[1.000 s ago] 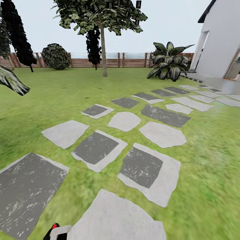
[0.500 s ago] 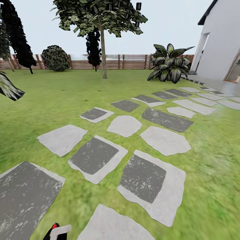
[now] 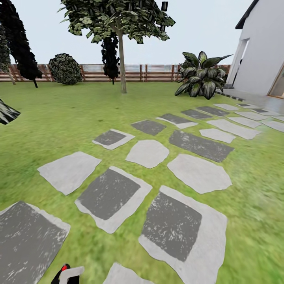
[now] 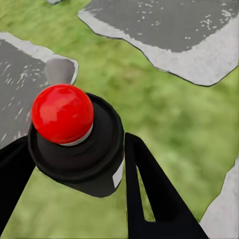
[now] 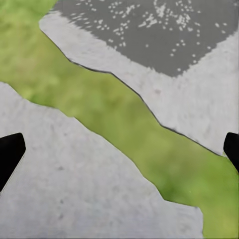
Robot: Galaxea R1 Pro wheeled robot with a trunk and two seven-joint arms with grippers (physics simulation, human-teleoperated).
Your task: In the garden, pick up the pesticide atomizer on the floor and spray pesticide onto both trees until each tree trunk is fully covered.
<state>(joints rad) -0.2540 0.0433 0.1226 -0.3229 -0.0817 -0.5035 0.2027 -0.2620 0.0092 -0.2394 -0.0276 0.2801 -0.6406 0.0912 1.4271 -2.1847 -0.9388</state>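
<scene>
The left gripper (image 4: 74,169) pinches the pesticide atomizer (image 4: 74,144) between its black fingers (image 4: 149,194), the red top (image 4: 62,113) up, above grass and stepping stones (image 3: 173,221). The right gripper (image 5: 119,149) is spread wide over a stone. Ahead across the lawn (image 3: 71,106), a tree trunk (image 3: 122,63) stands before the fence (image 3: 154,73).

No text, label, brand, number or sign can be read on anything in the head or wrist views.
</scene>
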